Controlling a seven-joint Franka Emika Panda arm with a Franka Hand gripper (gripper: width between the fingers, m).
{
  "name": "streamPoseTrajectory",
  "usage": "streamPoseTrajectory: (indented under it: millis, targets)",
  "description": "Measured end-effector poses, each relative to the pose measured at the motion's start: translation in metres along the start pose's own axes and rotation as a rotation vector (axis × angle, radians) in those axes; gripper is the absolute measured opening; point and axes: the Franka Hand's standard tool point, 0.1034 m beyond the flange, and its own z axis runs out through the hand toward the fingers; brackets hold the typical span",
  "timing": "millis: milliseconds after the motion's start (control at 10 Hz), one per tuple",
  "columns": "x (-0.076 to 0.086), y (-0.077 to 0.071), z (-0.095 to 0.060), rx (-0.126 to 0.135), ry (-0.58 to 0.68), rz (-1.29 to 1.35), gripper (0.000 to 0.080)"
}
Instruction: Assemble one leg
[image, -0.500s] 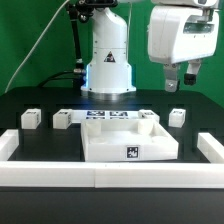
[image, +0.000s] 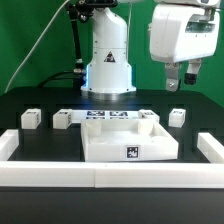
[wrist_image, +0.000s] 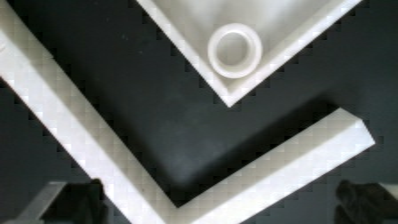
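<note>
Small white legs with marker tags stand on the black table in the exterior view: one at the far left (image: 31, 118), one beside it (image: 64, 120) and two at the right (image: 178, 116). My gripper (image: 181, 78) hangs high above a corner of the border walls, open and empty. In the wrist view my gripper (wrist_image: 214, 205) looks down with its dark fingertips (wrist_image: 63, 205) wide apart. Between them lies a corner of the white border walls (wrist_image: 196, 190). No leg shows in the wrist view.
The large white tray-like piece (image: 100, 146) lies in the middle, and its corner with a round socket (wrist_image: 233, 48) shows in the wrist view. The marker board (image: 104, 117) lies behind it. White border walls (image: 60, 176) fence the front and sides. The robot base (image: 108, 60) stands at the back.
</note>
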Motion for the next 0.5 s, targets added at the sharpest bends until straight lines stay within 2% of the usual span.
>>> streamPoseTrajectory:
  millis: [300, 500]
  targets:
    - [-0.024, -0.021, 0.013, -0.025, 0.031, -0.19, 0.065]
    - [-0.038, -0.028, 0.027, -0.032, 0.038, -0.373, 0.065]
